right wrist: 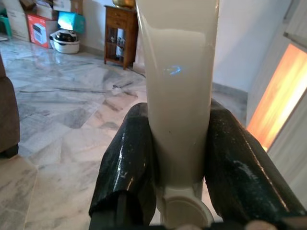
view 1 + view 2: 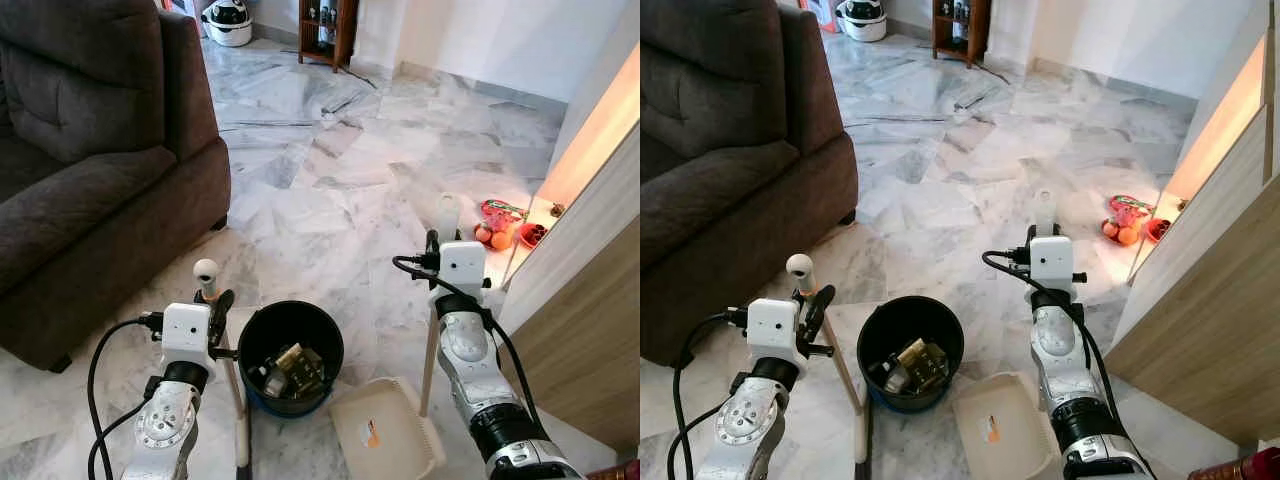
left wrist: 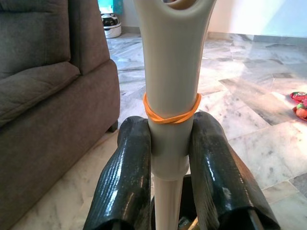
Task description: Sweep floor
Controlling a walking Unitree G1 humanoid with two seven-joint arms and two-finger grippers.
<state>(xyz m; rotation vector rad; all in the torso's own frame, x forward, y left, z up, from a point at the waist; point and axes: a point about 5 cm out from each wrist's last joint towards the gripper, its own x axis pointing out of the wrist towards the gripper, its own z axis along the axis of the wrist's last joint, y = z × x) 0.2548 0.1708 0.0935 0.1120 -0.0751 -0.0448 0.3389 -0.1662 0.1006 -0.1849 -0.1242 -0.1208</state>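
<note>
My left gripper [image 2: 212,300] is shut on the cream broom handle [image 3: 170,96], just below an orange rubber band [image 3: 171,114]. The broom pole [image 2: 236,385] slants down to the floor left of a black bin [image 2: 290,355] that holds scraps. My right gripper [image 2: 432,248] is shut on the cream dustpan handle [image 1: 178,81]; its pole [image 2: 430,365] runs down to the cream dustpan [image 2: 387,428] lying flat on the marble floor just right of the bin.
A dark grey sofa [image 2: 90,150] fills the left side. A wooden cabinet wall [image 2: 590,330] stands close on the right. Orange fruit and a red packet lie by the wall ahead. A wooden shelf [image 2: 328,30] and a white appliance [image 2: 228,22] stand far back.
</note>
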